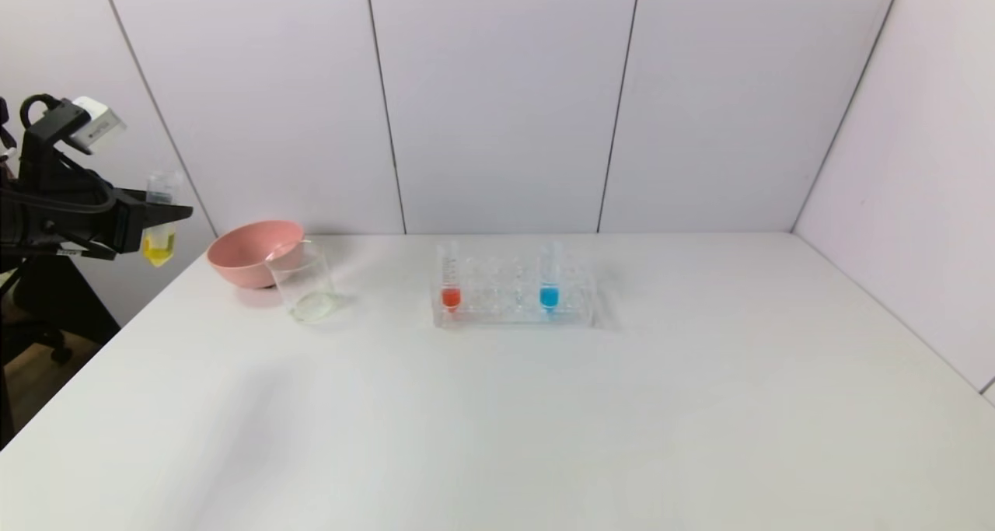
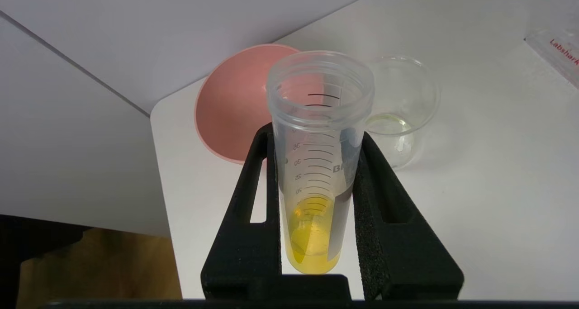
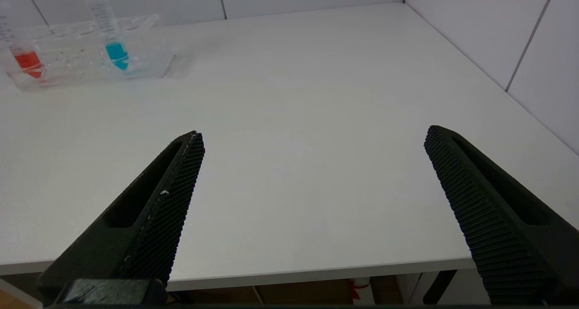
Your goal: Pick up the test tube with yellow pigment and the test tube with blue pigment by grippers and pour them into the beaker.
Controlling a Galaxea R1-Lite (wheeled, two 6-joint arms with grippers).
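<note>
Left gripper (image 1: pixel 167 216) pinches the yellow tube (image 1: pixel 160 218), one black finger (image 2: pixel 246 218) pressed on each side, and holds it upright in the air off the worktop's edge, on the far side of the pink bowl (image 1: pixel 253 251) from the beaker (image 1: pixel 305 282). Right gripper (image 3: pixel 312 159) hangs over the near worktop (image 3: pixel 294 96), well apart from the beaker, fingers spread wide, nothing between them.

Head view alone shows the whole layout; the right gripper does not appear in it. Left wrist view alone shows the tube's detail: open threaded mouth, black graduation lines with printed numbers, yellow liquid filling only the rounded bottom. It also shows a thin pool of clear liquid in the beaker's base. Right wrist view alone shows the right gripper's textured pads.

Count: three tubes — one yellow, one blue (image 1: pixel 549 282), one red (image 1: pixel 450 282). One rack (image 1: pixel 514 298), one beaker, one bowl.

Beaker touches or stands just beside the bowl. Rack sits on the beaker's other side, apart from it. Red tube stands at the rack end nearer the beaker, blue tube toward the farther end, both upright, colour only at the bottom.
</note>
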